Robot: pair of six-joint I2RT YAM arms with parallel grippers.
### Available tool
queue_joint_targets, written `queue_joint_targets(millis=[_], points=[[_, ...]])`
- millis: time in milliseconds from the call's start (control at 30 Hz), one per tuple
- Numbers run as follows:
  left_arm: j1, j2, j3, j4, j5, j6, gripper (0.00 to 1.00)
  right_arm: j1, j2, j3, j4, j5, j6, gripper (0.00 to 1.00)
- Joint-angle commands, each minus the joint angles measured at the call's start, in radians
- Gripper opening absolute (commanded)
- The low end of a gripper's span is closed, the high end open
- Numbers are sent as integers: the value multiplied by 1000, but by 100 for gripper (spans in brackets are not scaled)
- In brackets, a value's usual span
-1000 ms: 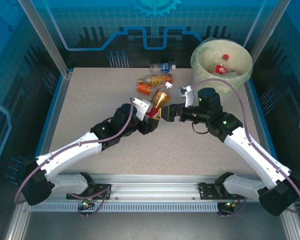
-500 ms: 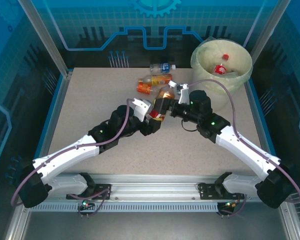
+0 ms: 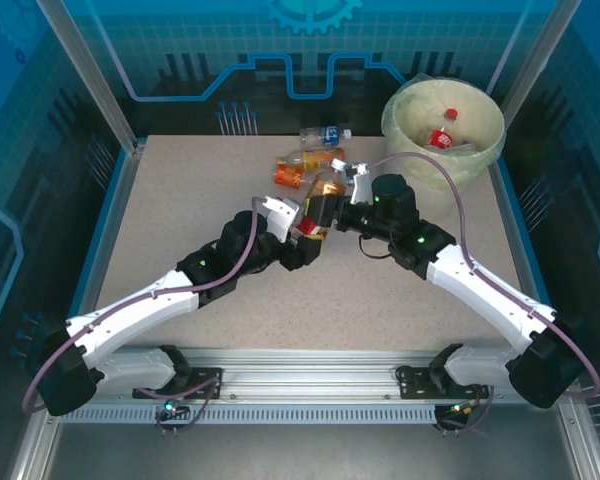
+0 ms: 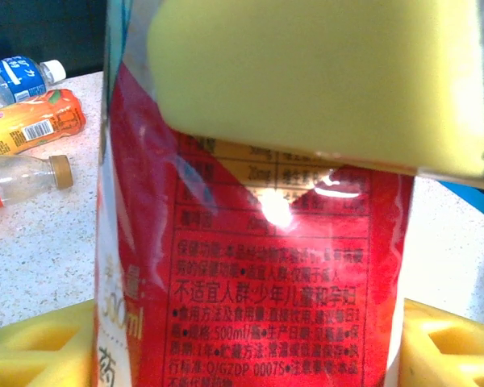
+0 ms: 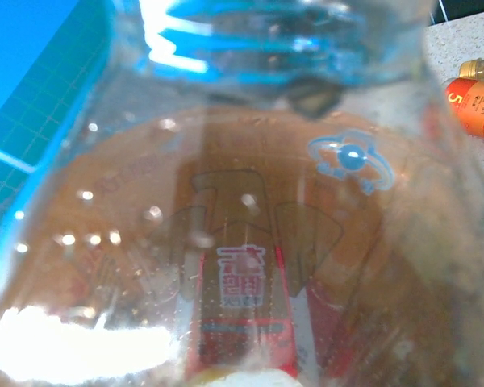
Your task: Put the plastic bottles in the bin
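- Done so far: the bin [image 3: 392, 125] stands at the upper right of the overhead view, just off the counter's [image 3: 180, 220] far right corner; a red-labelled bottle [image 3: 440, 138] lies inside it, and a red cap [image 3: 450, 113] above that may belong to a second one, though I cannot tell
- In hand now: an amber bottle [image 3: 325, 192] with a red label hangs tilted above the counter near the middle of the frame, between my two hands; this looks like a pass from left to right
- My left hand [image 3: 305, 228] is at the bottle's lower, labelled part; its yellow pads [image 4: 32, 351] sit on either side of the label, but I cannot tell whether they grip it or have let go
- My right hand [image 3: 338, 205] is closed on the bottle's upper part; one of its pads lies flat across the bottle
- Left to do: carry this bottle up and right to the bin; then three more lie close together on the counter, upper centre: a blue-labelled bottle [image 3: 325, 133], an orange-labelled bottle [image 3: 318, 158] and a red-orange bottle [image 3: 290, 177]
- My judgement: well under way, not near finished
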Motion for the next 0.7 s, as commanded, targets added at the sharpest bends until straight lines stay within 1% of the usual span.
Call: queue_joint_targets(millis=[0,33,100,200,333,467,667], points=[[-9,-4,15,-13,-7,4,90,26,9,54,-39,4,-53,48],[-9,-7,20,-23,-12,-2,95,25,8,63,-55,12,-62,47],[-9,-17,25,-30,-5,-5,99,25,4,87,-97,38,-90,45],[-9,-50,18,-33,2,-3,99,19,-9,133,-175,90,-146,43],[-9,-113,-15,-22,-43,-3,99,-14,-25,188,-256,142,-197,41],[-9,-175,-56,-14,-138,4,99,-69,-36,254,-334,172,-251,41],[-5,-239,-108,-27,-311,-2,99,-219,-29,417,-467,197,-372,40]])
